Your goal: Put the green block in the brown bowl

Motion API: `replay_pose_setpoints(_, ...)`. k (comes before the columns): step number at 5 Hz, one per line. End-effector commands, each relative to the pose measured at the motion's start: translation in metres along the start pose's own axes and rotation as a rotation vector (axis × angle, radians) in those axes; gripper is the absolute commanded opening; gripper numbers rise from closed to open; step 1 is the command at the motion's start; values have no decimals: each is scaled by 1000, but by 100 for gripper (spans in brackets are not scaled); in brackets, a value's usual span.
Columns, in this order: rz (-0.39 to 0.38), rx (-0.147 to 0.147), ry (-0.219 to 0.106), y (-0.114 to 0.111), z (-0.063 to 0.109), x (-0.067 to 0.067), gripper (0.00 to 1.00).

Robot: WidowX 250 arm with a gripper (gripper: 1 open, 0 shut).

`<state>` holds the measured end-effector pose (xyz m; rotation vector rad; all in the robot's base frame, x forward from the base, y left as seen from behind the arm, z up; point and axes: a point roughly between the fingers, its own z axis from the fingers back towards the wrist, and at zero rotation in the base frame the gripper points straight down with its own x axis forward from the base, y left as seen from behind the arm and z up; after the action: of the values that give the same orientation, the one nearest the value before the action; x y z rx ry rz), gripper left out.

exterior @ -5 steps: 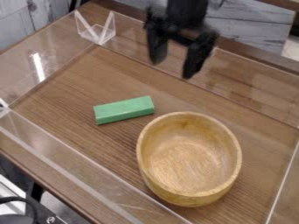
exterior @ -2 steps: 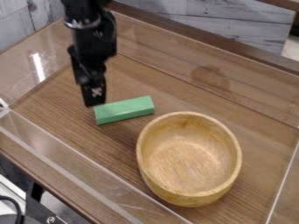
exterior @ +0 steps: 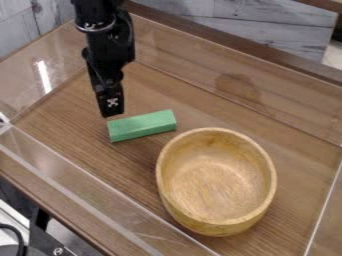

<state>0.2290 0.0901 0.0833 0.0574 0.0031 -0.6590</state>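
One wooden tabletop [exterior: 254, 110] with dark grain fills the view, fenced by clear plastic walls [exterior: 54, 60] that catch glare at the left; behind it a pale marbled wall shows at the top right. Left of centre, the black gripper [exterior: 110, 103] points down, its fingers [exterior: 104, 100] spread apart and grasping nothing. Just below and to the right of the fingertips lies the green block [exterior: 142, 125], flat on the wood, close to them but apart. Farther right and nearer the camera sits the brown bowl [exterior: 254, 160], with nothing inside. The arm is cut off by the top edge, and the dark fingers blur together.
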Motion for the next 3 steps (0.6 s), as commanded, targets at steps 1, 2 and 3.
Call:
replay_pose_setpoints(1, -48, 40, -32, 6, 0, 12, 100)
replay_pose_setpoints(2, -67, 43, -40, 7, -10, 17, 100)
replay_pose_setpoints(3, -73, 46, -46, 8, -19, 21, 100)
